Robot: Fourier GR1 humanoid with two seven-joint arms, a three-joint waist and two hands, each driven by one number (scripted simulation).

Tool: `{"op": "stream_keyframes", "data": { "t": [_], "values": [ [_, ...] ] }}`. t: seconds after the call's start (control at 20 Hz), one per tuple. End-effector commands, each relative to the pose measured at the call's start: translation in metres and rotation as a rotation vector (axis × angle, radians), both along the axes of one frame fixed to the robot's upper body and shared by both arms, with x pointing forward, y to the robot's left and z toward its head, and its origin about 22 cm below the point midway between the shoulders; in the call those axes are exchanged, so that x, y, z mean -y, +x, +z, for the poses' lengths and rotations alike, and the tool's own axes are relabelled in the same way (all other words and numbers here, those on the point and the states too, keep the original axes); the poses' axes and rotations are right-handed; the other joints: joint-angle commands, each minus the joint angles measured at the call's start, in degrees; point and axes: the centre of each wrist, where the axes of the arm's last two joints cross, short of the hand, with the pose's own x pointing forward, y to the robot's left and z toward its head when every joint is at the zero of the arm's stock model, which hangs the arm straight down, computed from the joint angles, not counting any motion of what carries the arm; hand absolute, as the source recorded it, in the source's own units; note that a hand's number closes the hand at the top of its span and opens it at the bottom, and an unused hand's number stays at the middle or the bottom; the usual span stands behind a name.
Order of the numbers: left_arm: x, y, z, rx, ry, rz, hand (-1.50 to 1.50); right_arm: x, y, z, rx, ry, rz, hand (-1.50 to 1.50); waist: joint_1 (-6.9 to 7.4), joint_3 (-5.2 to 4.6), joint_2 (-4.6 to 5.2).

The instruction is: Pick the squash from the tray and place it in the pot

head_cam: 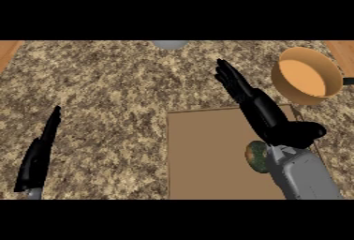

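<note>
The mottled green and orange squash (257, 156) lies on the flat brown rectangular tray (207, 154) near its right edge, partly hidden by the right grey forearm (304, 176) passing over it. The right black hand (259, 110) extends above the tray's upper right corner with fingers straight and together, holding nothing; the round orange pot (307, 76) stands on the speckled stone counter (104, 93) just beyond that corner. The left black hand (40, 150) rests near the left edge, fingers straight and upward.
</note>
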Motion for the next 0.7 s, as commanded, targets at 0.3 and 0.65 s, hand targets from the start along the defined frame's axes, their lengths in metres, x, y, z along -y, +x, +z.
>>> {"op": "stream_keyframes", "data": {
  "t": [0.3,0.65],
  "values": [
    [0.055,0.04,0.045,0.213,-0.311,-0.118,0.0,0.016,0.017,0.126,0.505,-0.289,0.499,1.5,0.89,0.93,-1.47],
    [0.069,0.06,0.076,0.279,-0.465,-0.175,0.0,0.11,0.05,0.1,0.483,-0.122,0.722,-1.5,2.63,1.96,2.63]
  ]
}}
